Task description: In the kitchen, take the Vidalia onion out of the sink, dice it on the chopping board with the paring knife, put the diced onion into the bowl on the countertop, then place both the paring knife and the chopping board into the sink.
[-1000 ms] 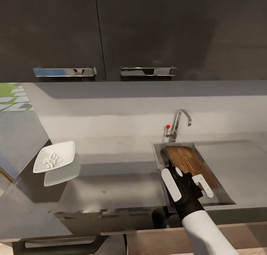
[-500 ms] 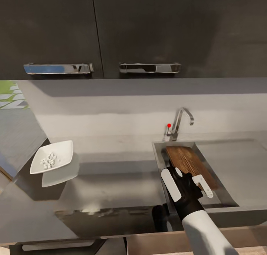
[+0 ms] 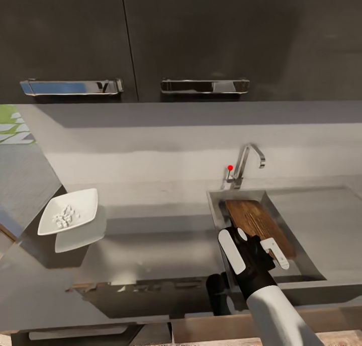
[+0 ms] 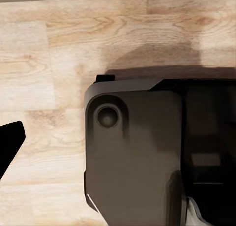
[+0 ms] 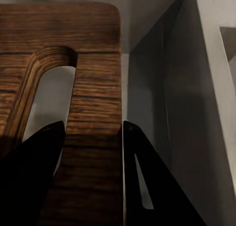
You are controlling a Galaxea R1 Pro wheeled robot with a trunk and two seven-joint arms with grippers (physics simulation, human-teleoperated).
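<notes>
Nothing on the countertop (image 3: 166,245) has shifted since a second ago; only the robot's upper body has moved a little, sliding the cabinet handles (image 3: 203,86) and bowl (image 3: 68,211) across the picture.

Right gripper (image 3: 256,250) hangs at the near edge of the sink (image 3: 301,258), its fingers (image 5: 34,172) closed on the chopping board (image 3: 256,220), one through the oval handle hole, the other at the board's outer edge. The board leans tilted inside the basin below the chrome tap (image 3: 246,165). Well to the left, the white bowl holds pale diced onion (image 3: 64,216). From the left wrist camera, a dark finger (image 4: 7,145) of the left gripper shows over wooden floor (image 4: 59,63) beside the robot's dark base (image 4: 147,152); whether that pincer is open or closed cannot be told.
</notes>
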